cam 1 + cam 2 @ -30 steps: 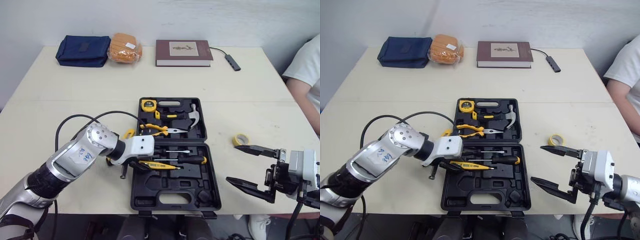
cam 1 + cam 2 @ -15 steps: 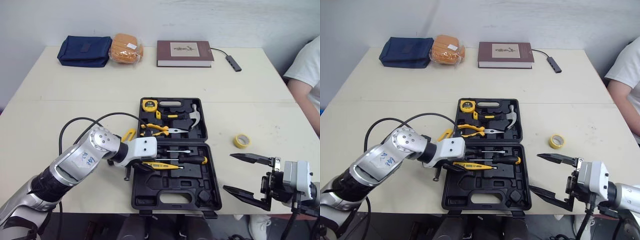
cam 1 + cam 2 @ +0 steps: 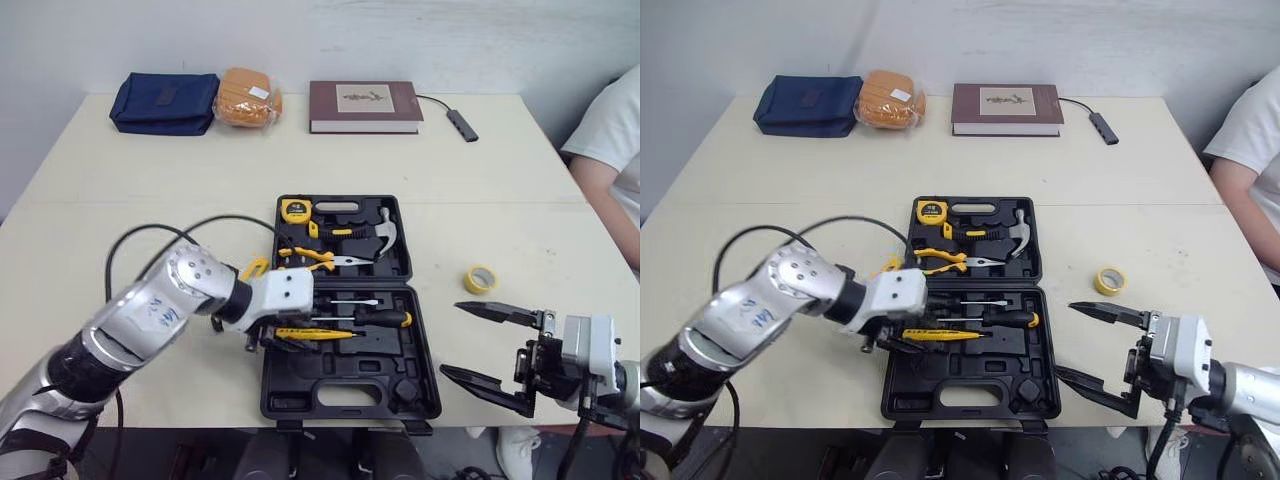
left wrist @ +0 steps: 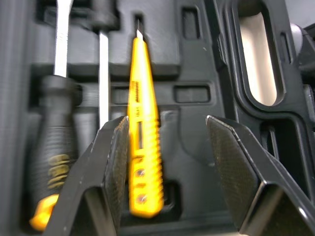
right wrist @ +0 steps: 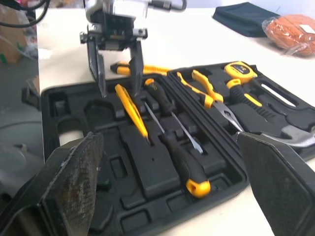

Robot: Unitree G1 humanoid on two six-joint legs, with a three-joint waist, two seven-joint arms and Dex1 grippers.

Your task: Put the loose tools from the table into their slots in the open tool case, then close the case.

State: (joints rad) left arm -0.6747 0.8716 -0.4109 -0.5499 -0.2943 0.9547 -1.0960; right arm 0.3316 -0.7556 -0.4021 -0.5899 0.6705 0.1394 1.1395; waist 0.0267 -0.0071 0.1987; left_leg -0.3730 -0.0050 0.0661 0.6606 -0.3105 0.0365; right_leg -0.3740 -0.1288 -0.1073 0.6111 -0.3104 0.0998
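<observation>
Left gripper (image 4: 167,123) released, astride slim ribbed yellow tester (image 4: 141,128) in black moulded case (image 3: 340,385); right gripper (image 3: 452,338) splayed, near right.

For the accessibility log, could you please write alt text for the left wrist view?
The left gripper hangs open over the black tool case, with a slim yellow tool lying in it between the jaws, close to one of them. Two screwdrivers lie beside the yellow tool in the case.
</observation>
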